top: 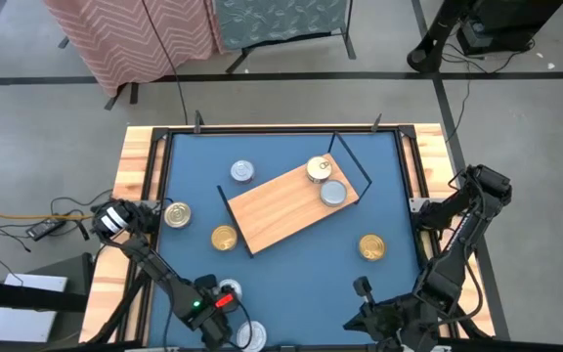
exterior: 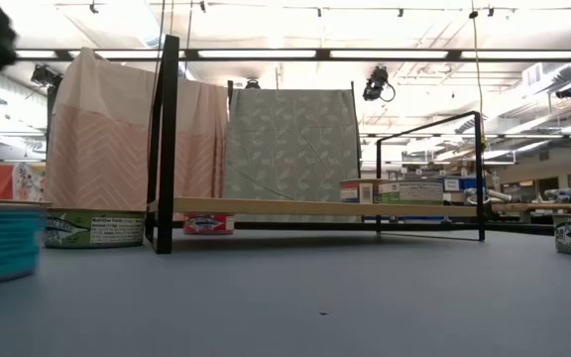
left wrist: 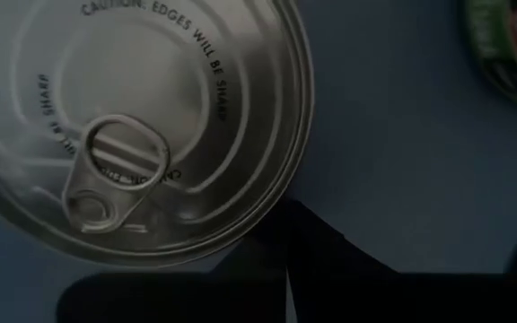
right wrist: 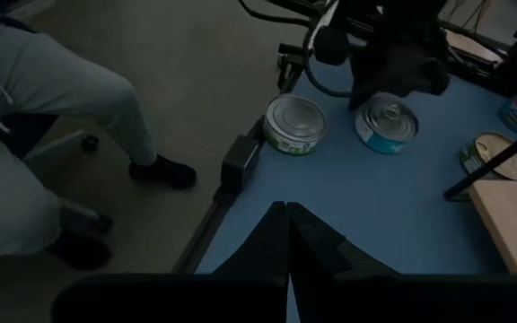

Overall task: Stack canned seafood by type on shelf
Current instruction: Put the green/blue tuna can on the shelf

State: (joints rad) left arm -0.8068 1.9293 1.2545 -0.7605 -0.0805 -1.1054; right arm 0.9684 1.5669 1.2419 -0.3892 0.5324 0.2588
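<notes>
Left gripper (top: pixel 225 311): sits low at the table's near edge, left of centre; its two dark fingers (left wrist: pixel 267 260) are pressed together with nothing between them, right beside a silver-lidded can.
Can by the left gripper (left wrist: pixel 133 126): a silver lid with a pull ring, lying flat on the blue table (top: pixel 291 284); in the right wrist view it shows a blue side label, under the left arm.
Green-labelled can (right wrist: pixel 295 124): stands just beside that blue-labelled one, at the table's near edge, just left of centre.
Right gripper (top: pixel 368 315): is raised above the near edge, right of centre, jaws shut and empty, well apart from every can.
Gold can, right (top: pixel 371 247): alone on the table between the shelf and the near-right corner.
Gold can, left (top: pixel 223 238): just beside the shelf's near-left end.
Gold can, far left (top: pixel 176 214): close to the table's left edge.
Shelf (top: pixel 286 205): a light-wood board with black wire end frames, lying askew at mid-table.
Cans on the shelf: a gold one (top: pixel 319 170) and a silver one (top: pixel 332 192) side by side at the right end, not stacked.
Silver can, far (top: pixel 241 172): on the table beyond the shelf's left end.
Person (right wrist: pixel 34 135): seated off the table's near-left side, a light trouser leg and dark shoe showing.
</notes>
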